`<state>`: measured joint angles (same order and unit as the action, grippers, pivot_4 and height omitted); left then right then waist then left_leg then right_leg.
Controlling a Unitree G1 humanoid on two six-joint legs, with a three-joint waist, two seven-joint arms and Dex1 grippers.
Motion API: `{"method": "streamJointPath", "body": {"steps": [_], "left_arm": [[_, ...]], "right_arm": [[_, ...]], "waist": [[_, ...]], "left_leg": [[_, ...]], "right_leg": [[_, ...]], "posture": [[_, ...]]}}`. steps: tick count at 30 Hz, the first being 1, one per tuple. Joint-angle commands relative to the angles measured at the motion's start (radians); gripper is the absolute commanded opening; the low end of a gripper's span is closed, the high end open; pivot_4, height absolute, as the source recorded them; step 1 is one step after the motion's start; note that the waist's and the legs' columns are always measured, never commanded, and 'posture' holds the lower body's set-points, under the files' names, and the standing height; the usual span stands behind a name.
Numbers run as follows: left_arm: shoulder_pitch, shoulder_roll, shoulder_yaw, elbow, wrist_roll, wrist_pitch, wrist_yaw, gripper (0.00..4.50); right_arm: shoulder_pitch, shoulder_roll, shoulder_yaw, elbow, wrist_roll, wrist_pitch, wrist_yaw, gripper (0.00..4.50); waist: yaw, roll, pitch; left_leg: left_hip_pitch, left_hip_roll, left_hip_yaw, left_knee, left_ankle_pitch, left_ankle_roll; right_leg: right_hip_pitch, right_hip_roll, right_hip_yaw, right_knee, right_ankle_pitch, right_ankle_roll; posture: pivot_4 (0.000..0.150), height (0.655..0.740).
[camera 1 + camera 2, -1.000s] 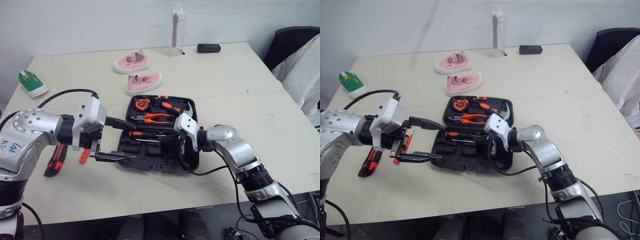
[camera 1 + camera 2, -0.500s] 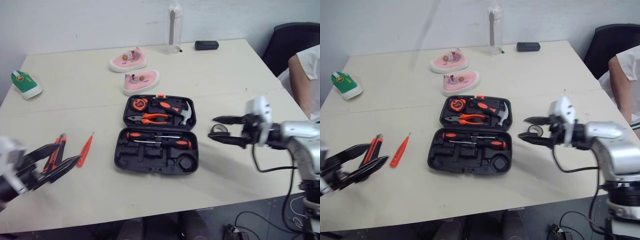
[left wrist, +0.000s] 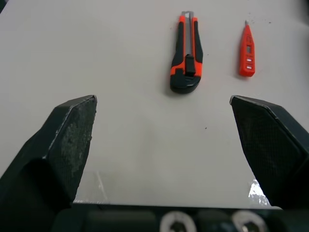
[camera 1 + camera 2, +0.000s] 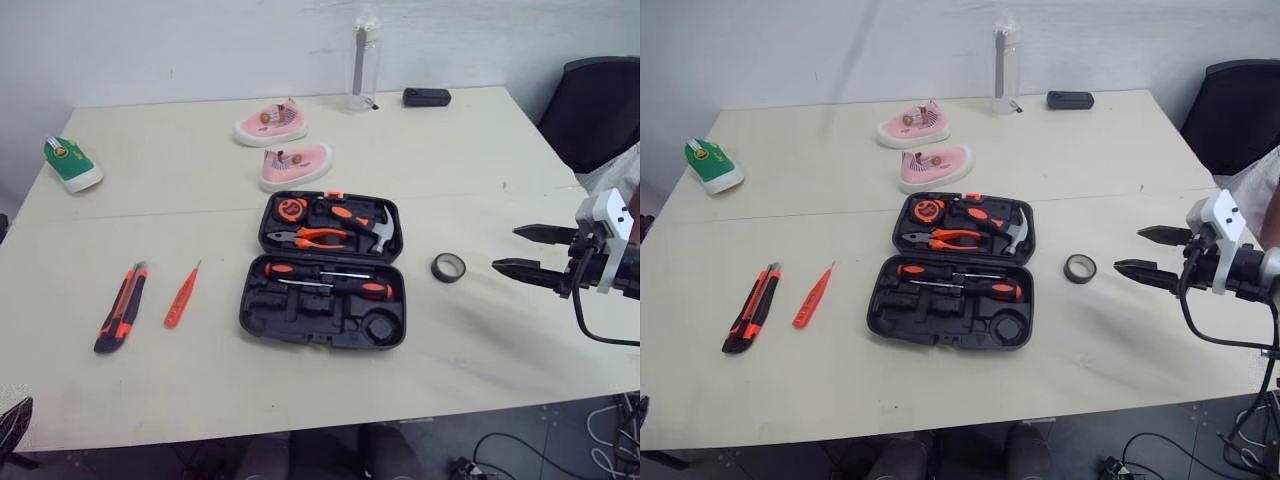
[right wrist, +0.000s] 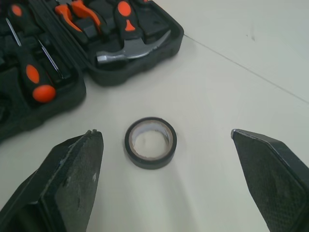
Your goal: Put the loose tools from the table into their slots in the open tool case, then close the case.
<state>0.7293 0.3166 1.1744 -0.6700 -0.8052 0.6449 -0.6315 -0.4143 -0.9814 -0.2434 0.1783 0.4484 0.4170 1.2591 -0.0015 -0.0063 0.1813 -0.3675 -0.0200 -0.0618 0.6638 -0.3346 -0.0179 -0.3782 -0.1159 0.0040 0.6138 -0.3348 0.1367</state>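
Checking the open black plastic tool case (image 4: 322, 270), I find it in the middle of the beige surface (image 4: 200, 190), a steel-headed hammer (image 4: 377, 228) and orange-handled pliers (image 4: 318, 238) seated in its far half. A black roll of tape (image 4: 448, 267) sits near its right side. To its left lie an orange tester screwdriver (image 4: 180, 296), then an orange-and-black utility knife (image 4: 121, 320). My right claw (image 4: 505, 249) hangs released, pointing at the tape; my left claw (image 3: 162, 99) is spread wide above the surface near the knife.
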Motion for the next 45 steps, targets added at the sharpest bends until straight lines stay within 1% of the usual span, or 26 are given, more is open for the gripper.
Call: {"method": "streamJointPath", "body": {"steps": [1, 4, 6, 8, 12, 14, 17, 21, 24, 27, 28, 38, 39, 40, 44, 45], "left_arm": [[-0.052, 0.071, -0.089, -0.093, -0.026, 0.033, 0.115, 4.50], [-0.111, 0.162, -0.220, -0.130, 0.004, 0.094, 0.188, 4.50], [-0.180, 0.208, -0.299, -0.108, 0.013, 0.148, 0.261, 4.50], [-0.235, 0.234, -0.352, -0.086, 0.019, 0.185, 0.311, 4.50], [-0.336, 0.269, -0.453, -0.017, 0.050, 0.217, 0.350, 4.50], [-0.369, 0.287, -0.492, 0.017, 0.067, 0.218, 0.348, 4.50], [-0.426, 0.299, -0.541, 0.080, 0.118, 0.227, 0.385, 4.50], [-0.468, 0.298, -0.627, 0.114, 0.153, 0.207, 0.377, 4.50], [-0.480, 0.298, -0.668, 0.157, 0.210, 0.179, 0.381, 4.50], [-0.499, 0.293, -0.699, 0.190, 0.243, 0.161, 0.387, 3.68], [-0.507, 0.288, -0.707, 0.195, 0.247, 0.158, 0.386, 3.32], [-0.563, 0.274, -0.784, 0.268, 0.353, 0.100, 0.381, 3.32], [-0.565, 0.273, -0.790, 0.268, 0.358, 0.101, 0.380, 2.78], [-0.567, 0.271, -0.793, 0.267, 0.361, 0.108, 0.379, 2.45], [-0.574, 0.270, -0.777, 0.261, 0.362, 0.118, 0.380, 0.68], [-0.576, 0.272, -0.770, 0.259, 0.360, 0.119, 0.379, 0.38]], "right_arm": [[-0.042, 0.024, 0.038, -0.179, 0.088, 0.053, 0.037, 4.44], [-0.098, 0.078, 0.088, -0.344, 0.191, 0.137, 0.034, 4.44], [-0.131, 0.116, 0.134, -0.462, 0.258, 0.181, 0.031, 4.44], [-0.149, 0.137, 0.158, -0.525, 0.300, 0.207, 0.031, 4.44], [-0.180, 0.160, 0.183, -0.559, 0.337, 0.219, 0.044, 4.44], [-0.197, 0.166, 0.195, -0.552, 0.335, 0.216, 0.046, 4.44], [-0.210, 0.175, 0.211, -0.542, 0.321, 0.201, 0.048, 4.44], [-0.213, 0.193, 0.217, -0.546, 0.323, 0.199, 0.028, 4.44], [-0.204, 0.192, 0.212, -0.560, 0.331, 0.204, 0.020, 4.44], [-0.198, 0.185, 0.205, -0.570, 0.343, 0.214, 0.017, 4.50], [-0.197, 0.183, 0.203, -0.571, 0.346, 0.217, 0.016, 4.50], [-0.191, 0.175, 0.196, -0.582, 0.354, 0.222, -0.005, 4.50], [-0.194, 0.175, 0.196, -0.581, 0.354, 0.221, -0.007, 4.50], [-0.196, 0.175, 0.197, -0.579, 0.353, 0.220, -0.008, 4.50], [-0.198, 0.171, 0.198, -0.576, 0.347, 0.217, -0.009, 4.50], [-0.198, 0.169, 0.197, -0.576, 0.347, 0.217, -0.009, 4.50]], "waist": [[0.000, 0.000, 0.000], [-0.004, 0.002, 0.000], [-0.003, 0.003, 0.000], [-0.001, 0.003, 0.000], [0.001, 0.002, 0.000], [0.004, 0.002, 0.000], [0.004, 0.002, 0.000], [0.002, 0.002, 0.000], [-0.001, 0.002, 0.000], [-0.001, 0.002, 0.000], [0.000, 0.002, 0.000], [0.003, 0.002, 0.000], [0.003, 0.002, 0.000], [0.003, 0.002, 0.000], [0.003, 0.002, 0.000], [0.003, 0.002, 0.000]], "left_leg": [[0.000, 0.001, 0.000, 0.000, 0.000, 0.000], [0.000, 0.003, -0.001, 0.000, 0.000, -0.003], [0.000, 0.004, 0.000, 0.000, 0.001, -0.004], [-0.001, 0.004, 0.000, -0.001, 0.001, -0.004], [-0.003, 0.003, -0.001, -0.001, 0.001, -0.004], [-0.003, 0.001, -0.001, -0.001, 0.000, -0.003], [-0.003, 0.000, -0.001, 0.000, 0.000, -0.002], [-0.003, 0.000, -0.001, 0.000, 0.001, -0.002], [-0.003, 0.001, 0.000, 0.000, 0.001, -0.003], [-0.004, 0.001, 0.000, -0.001, 0.001, -0.004], [-0.004, 0.001, 0.001, -0.001, 0.001, -0.004], [-0.004, 0.000, 0.001, -0.001, 0.002, -0.004], [-0.004, 0.000, 0.001, -0.001, 0.002, -0.004], [-0.004, 0.000, 0.001, -0.001, 0.002, -0.004], [-0.004, 0.001, 0.001, -0.001, 0.002, -0.004], [-0.004, 0.001, 0.002, -0.001, 0.002, -0.004]], "right_leg": [[0.000, 0.001, 0.000, 0.000, 0.001, 0.000], [0.000, 0.004, 0.000, 0.000, 0.001, 0.000], [-0.001, 0.004, 0.000, 0.001, 0.001, 0.000], [-0.002, 0.005, 0.000, 0.001, 0.001, 0.000], [-0.003, 0.005, -0.001, -0.001, 0.001, 0.000], [-0.003, 0.004, -0.002, -0.002, 0.001, 0.000], [-0.002, 0.003, -0.002, -0.002, 0.001, 0.000], [-0.003, 0.003, -0.002, -0.001, 0.001, 0.000], [-0.005, 0.003, -0.001, 0.000, 0.001, 0.000], [-0.006, 0.003, -0.001, 0.003, 0.001, 0.000], [-0.007, 0.003, -0.001, 0.003, 0.001, 0.000], [-0.008, 0.002, -0.001, 0.005, 0.001, 0.000], [-0.008, 0.002, -0.001, 0.005, 0.001, 0.000], [-0.008, 0.002, -0.001, 0.006, 0.001, 0.000], [-0.009, 0.002, -0.001, 0.006, 0.001, 0.000], [-0.010, 0.002, -0.001, 0.006, 0.001, 0.000]], "posture": [[0.150, 0.7269], [0.150, 0.7269], [0.150, 0.7269], [0.150, 0.7269], [0.150, 0.7269], [0.150, 0.7269], [0.150, 0.7269], [0.150, 0.7269], [0.150, 0.7269], [0.150, 0.7269], [0.150, 0.7269], [0.150, 0.7269], [0.150, 0.7269], [0.150, 0.7269], [0.150, 0.7269], [0.150, 0.7269]]}}
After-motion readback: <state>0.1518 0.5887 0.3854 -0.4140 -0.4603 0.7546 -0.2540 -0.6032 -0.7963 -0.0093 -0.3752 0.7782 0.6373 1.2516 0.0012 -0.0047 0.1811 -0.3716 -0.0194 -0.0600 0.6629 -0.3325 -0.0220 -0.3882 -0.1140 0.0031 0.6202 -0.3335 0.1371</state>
